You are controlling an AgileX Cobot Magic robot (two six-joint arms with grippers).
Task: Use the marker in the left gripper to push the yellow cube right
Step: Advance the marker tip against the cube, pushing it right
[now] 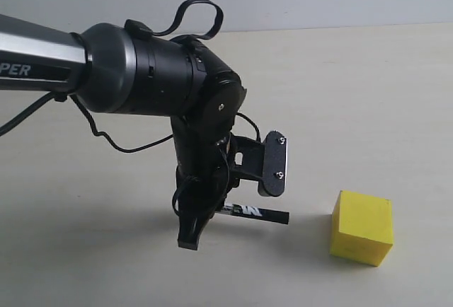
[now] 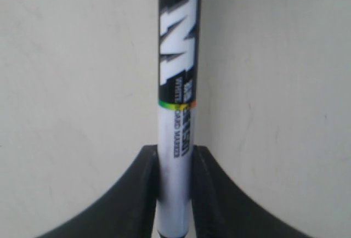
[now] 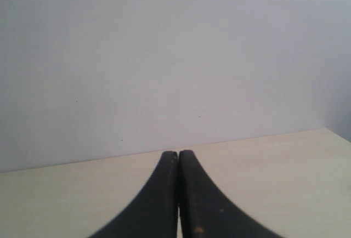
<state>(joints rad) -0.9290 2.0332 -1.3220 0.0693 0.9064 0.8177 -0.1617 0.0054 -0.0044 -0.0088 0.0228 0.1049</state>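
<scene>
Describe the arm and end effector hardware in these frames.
Left arm: bulky black and dark grey housings, silver link with white lettering partly visible, loose black cables. Left end effector: black curved fingers, flat black plate with two screws. Right end effector: matching black curved fingers; its arm is out of view.

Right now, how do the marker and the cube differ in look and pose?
The marker is slim, white and black with print; the cube is a plain yellow block. The marker is clamped by the fingers of the left gripper, roughly level, its black end pointing at the cube; the cube sits free on the table. A gap separates them.
</scene>
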